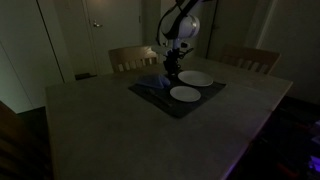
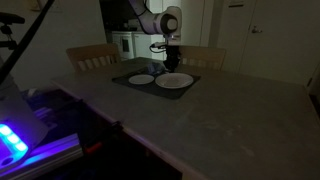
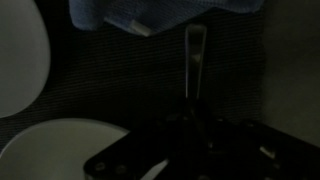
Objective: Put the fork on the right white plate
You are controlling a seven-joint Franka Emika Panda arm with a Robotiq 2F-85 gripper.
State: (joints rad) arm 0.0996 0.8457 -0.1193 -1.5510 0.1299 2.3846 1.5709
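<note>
A broad grey table [image 1: 150, 135] fills a dim room, with the robot arm [image 2: 160, 22] bent low over a dark placemat [image 1: 150, 95] carrying two white plates [image 1: 195, 78] [image 1: 186, 94]. In the wrist view a blue cloth [image 3: 150, 12] lies above the fork [image 3: 193, 60], which shows against the mat, off both plates. The jaws are in shadow (most likely holding something).

Two plates [image 1: 195, 78] [image 1: 186, 94], one mat [image 1: 165, 104], one table [image 1: 110, 130]; a few chairs [image 1: 132, 58] [image 1: 250, 58]. One fork [image 3: 193, 60]; one blue cloth [image 3: 160, 14], perhaps a napkin.
</note>
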